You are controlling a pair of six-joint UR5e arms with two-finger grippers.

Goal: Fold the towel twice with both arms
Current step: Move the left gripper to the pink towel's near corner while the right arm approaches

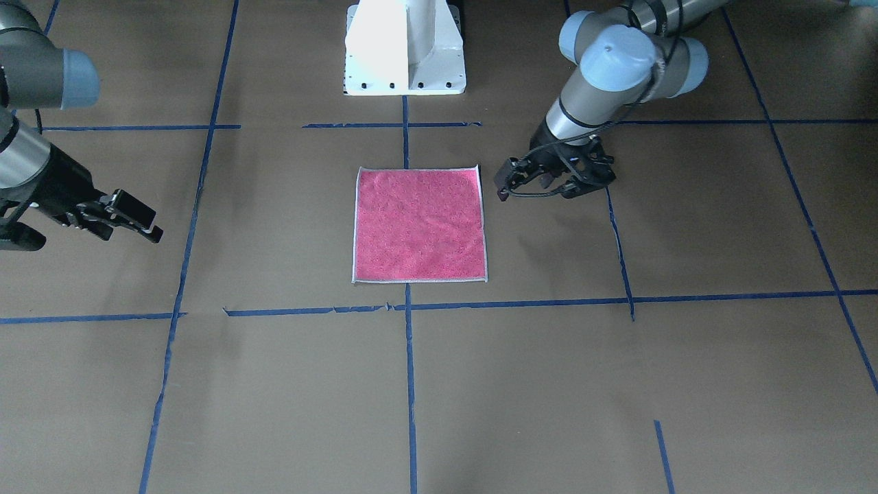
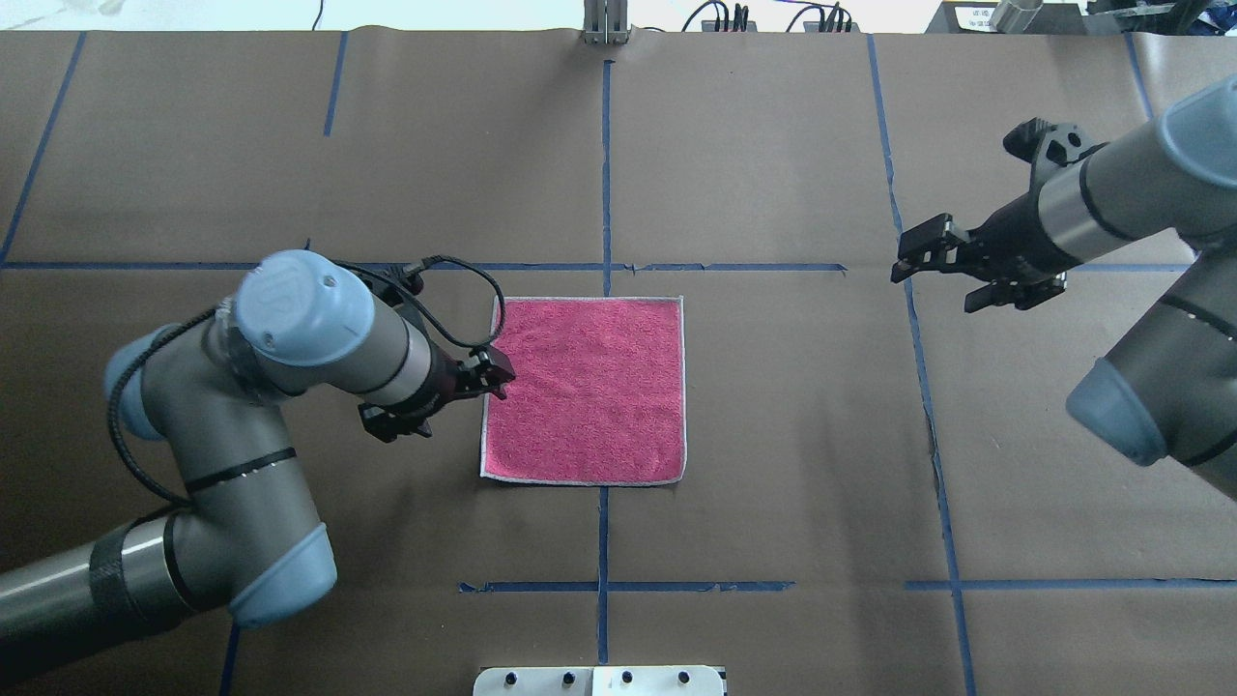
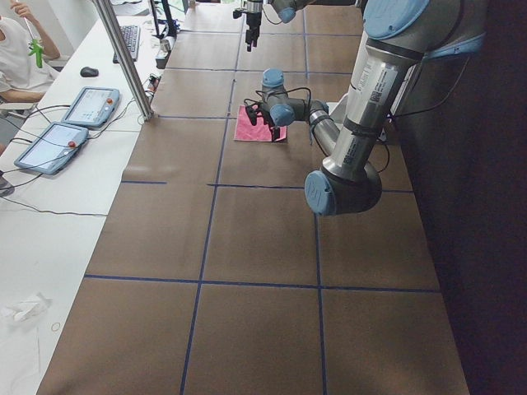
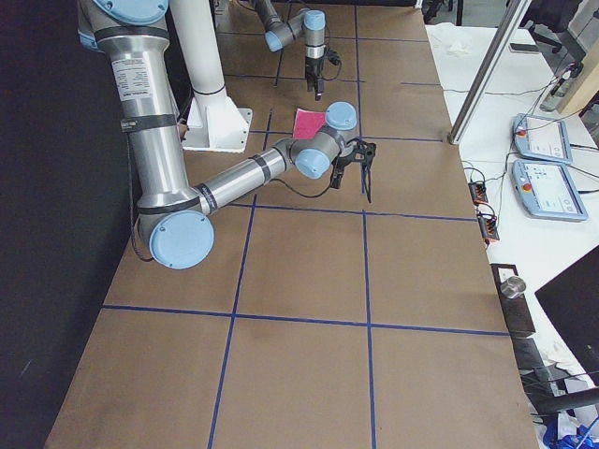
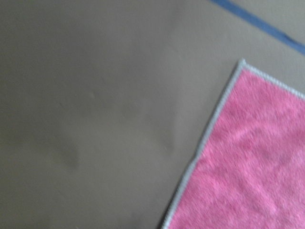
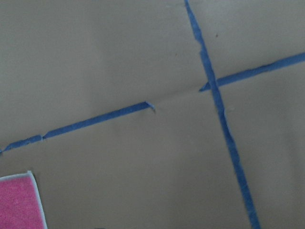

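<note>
The towel (image 2: pixel 585 390) lies flat and square in the middle of the table, pink face up, with its light grey edging all around; it also shows in the front view (image 1: pixel 420 225). My left gripper (image 2: pixel 478 382) hangs low at the towel's left edge and looks open and empty; it also shows in the front view (image 1: pixel 521 182). The left wrist view shows only a towel corner (image 5: pixel 248 157), paper and a blue tape line. My right gripper (image 2: pixel 933 271) is open and empty, well to the right of the towel. A towel corner (image 6: pixel 19 202) shows in the right wrist view.
Brown paper with blue tape lines (image 1: pixel 406 384) covers the table. The white pedestal (image 1: pixel 405 48) stands at the robot's side of the table. A side table with tablets (image 3: pixel 62 132) and a seated person (image 3: pixel 20 49) lie beyond the far edge.
</note>
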